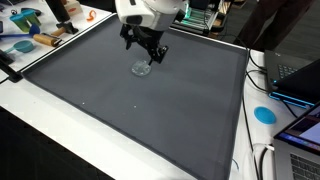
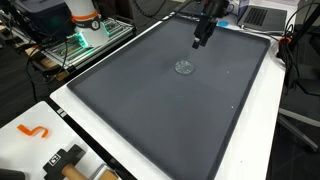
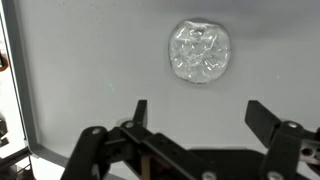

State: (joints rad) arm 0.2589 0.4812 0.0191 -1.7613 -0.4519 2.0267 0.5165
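Clear, crinkled round piece (image 3: 200,52), possibly a squashed plastic cup or lid, though its make is hard to tell. It lies flat on the dark grey mat (image 1: 120,110) that covers most of the white worktop (image 1: 40,112).

Claw (image 3: 200,115) released, both fingers (image 3: 140,110) spread wide, nothing between them. In the wrist view the clear piece sits ahead of the fingertips, lined up with the gap, apart from both.

In both exterior views the claw (image 1: 148,55) (image 2: 201,40) hangs above the mat, with the clear piece (image 1: 142,69) (image 2: 184,67) just beside and below its tips, no contact visible.

Off the mat: blue disc (image 1: 264,114) on the worktop edge in an exterior view; orange hook (image 2: 33,130) at a worktop corner in an exterior view.
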